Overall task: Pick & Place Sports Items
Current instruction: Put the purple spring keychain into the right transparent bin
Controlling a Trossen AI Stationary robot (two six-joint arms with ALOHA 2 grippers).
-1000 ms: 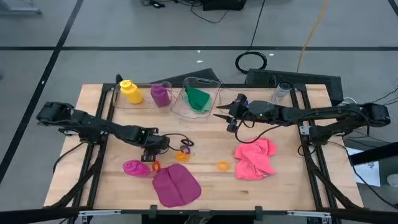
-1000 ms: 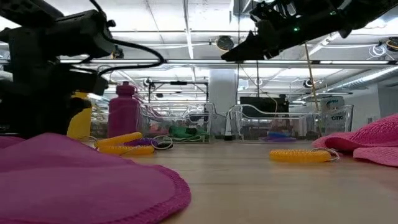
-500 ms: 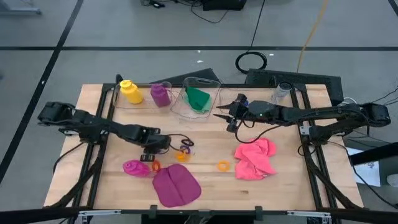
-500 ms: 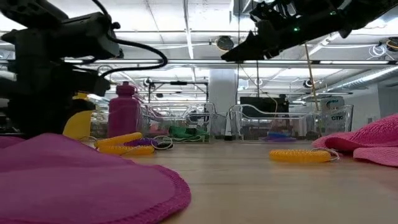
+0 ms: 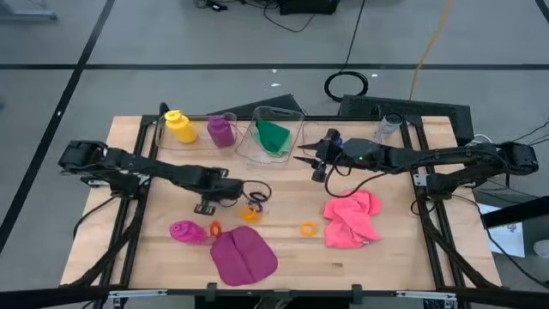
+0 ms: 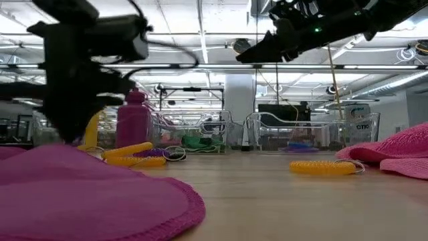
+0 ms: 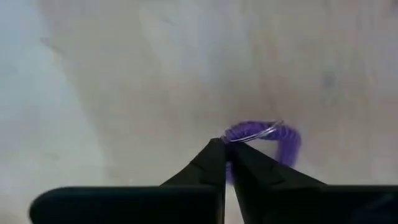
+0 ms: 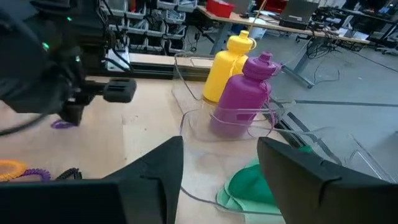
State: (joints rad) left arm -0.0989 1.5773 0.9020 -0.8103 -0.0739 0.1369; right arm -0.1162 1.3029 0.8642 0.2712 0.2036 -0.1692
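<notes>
While the right gripper waits with fingers apart near the clear plastic bins, the left gripper has pinched its fingers onto the small purple coiled ring, which extends ahead of the fingertips just above the wooden tabletop.

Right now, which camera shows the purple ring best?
The left wrist view: the purple ring fills the middle, pinched at the left gripper. The high view shows only a speck there, the right wrist view a small purple bit, and the low view hardly shows it.
</notes>
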